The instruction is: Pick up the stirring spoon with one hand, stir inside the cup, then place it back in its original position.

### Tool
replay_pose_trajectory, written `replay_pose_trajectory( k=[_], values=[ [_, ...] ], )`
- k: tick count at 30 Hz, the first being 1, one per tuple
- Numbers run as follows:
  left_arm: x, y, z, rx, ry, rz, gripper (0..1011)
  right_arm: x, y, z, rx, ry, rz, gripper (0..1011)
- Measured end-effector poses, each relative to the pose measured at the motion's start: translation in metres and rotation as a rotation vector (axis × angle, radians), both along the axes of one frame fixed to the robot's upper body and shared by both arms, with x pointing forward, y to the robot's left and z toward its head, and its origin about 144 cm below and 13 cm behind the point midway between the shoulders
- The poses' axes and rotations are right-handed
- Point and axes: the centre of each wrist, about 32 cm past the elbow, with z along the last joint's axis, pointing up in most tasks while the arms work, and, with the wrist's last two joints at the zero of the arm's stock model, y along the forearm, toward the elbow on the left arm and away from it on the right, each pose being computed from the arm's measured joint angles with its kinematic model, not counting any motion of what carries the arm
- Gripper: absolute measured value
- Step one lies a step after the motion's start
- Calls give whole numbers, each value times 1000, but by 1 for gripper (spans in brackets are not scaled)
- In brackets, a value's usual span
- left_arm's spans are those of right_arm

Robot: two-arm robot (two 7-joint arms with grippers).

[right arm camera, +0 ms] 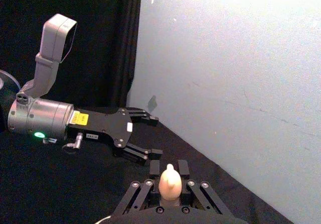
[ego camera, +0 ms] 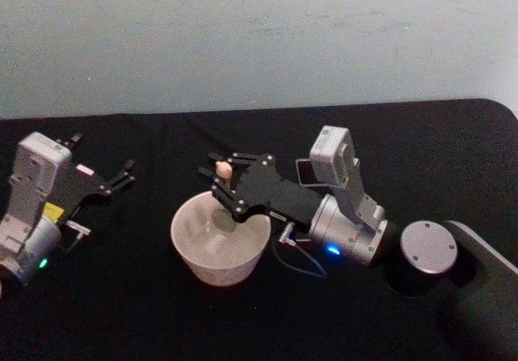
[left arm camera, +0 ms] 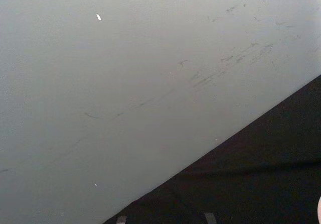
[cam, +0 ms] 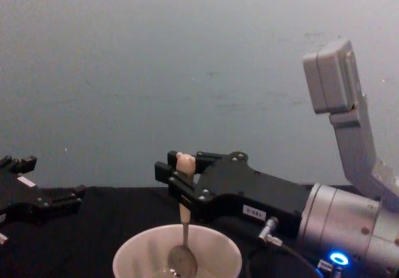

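Observation:
The pale round cup (ego camera: 217, 269) stands on the black table in front of me. My right gripper (ego camera: 220, 176) hovers over its far rim, shut on the stirring spoon (cam: 184, 219) just under its small beige head (ego camera: 223, 168). The spoon hangs upright, and its shiny bowl (cam: 183, 263) is down inside the cup (cam: 134, 254). In the right wrist view the beige head (right arm camera: 169, 183) sticks up between the fingers. The dark square holder (ego camera: 307, 172) stands behind the right wrist, partly hidden. My left gripper (ego camera: 104, 155) rests open at the left.
A pale wall runs along the back of the black table (ego camera: 146, 312). The right arm's round grey joint (ego camera: 429, 248) sits at the right. The left gripper (right arm camera: 154, 136) is well apart from the cup.

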Motion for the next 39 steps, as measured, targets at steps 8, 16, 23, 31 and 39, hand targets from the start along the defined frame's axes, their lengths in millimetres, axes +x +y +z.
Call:
replay_pose_trajectory(
  k=[8,16,23,31,39],
  values=[
    [0,0,0,0,0,0,1001,0,-3,0,-2,3,-9,212],
    [0,0,0,0,0,0,1001,-7,-15,-1,1,19,-28,212],
    [0,0,0,0,0,0,1001,-19,-25,0,8,37,-4,211],
    [0,0,0,0,0,0,1001,-33,-19,-3,5,59,60,212],
    [0,0,0,0,0,0,1001,-30,-1,-4,15,62,85,212]
  ],
)
